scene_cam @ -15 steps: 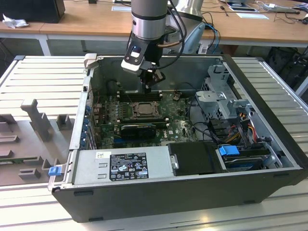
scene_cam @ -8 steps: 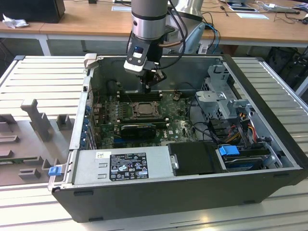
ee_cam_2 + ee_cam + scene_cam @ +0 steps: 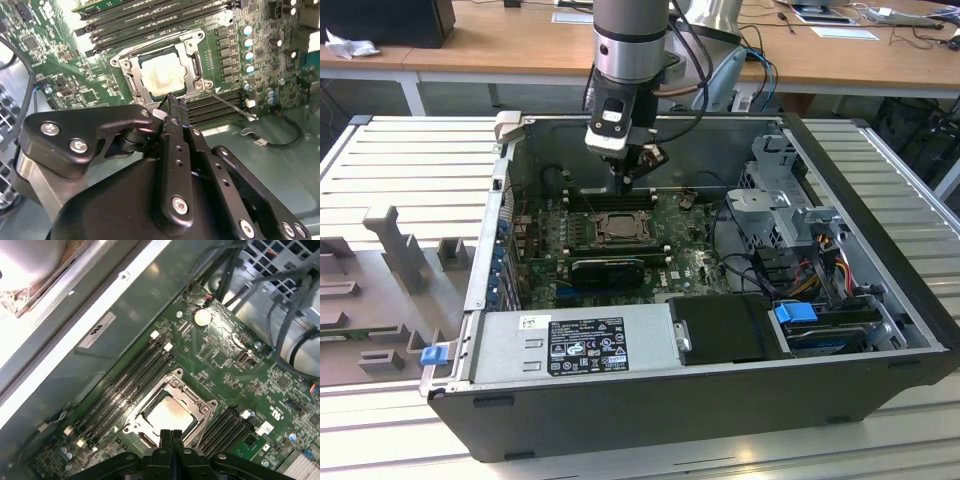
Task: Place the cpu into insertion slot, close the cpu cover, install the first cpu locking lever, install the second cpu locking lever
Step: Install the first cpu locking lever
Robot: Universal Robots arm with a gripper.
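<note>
Pale satin metal cpu, shiny bare-metal cpu cover, matt black gripper, probably painted metal.

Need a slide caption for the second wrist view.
Shut gripper at the edge of the cpu cover, which lies flat over the cpu; memory slots on both sides.

cpu: under cpu cover | gripper: closed, at its edge

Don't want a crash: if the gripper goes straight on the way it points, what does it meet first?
Probably the edge of the cpu cover, beside the cpu. The gripper hangs shut over that edge, though depth is unclear.
</note>
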